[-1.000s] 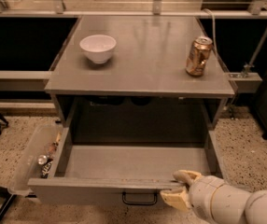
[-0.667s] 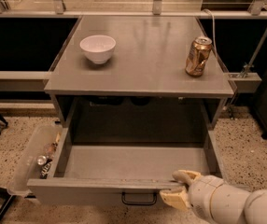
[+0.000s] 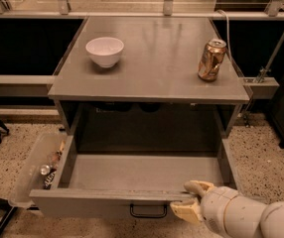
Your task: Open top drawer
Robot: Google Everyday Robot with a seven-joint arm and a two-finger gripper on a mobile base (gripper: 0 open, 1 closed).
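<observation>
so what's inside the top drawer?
The top drawer shows only bare grey floor. Its front wall hides the nearest strip, where the gripper is releasing the wall's right end.

Top drawer [image 3: 142,171] stands out, box interior bare: free entry from above. Claw [image 3: 188,200] sits at its front rim, 5 o'clock, taking up that corner. Desk [image 3: 157,68] top: bowl [image 3: 105,51] at 10 o'clock, can [image 3: 212,59] at 2 o'clock, wide lane between them. Plastic bin [image 3: 25,185] crowds the drawer's side at 8 o'clock.
</observation>
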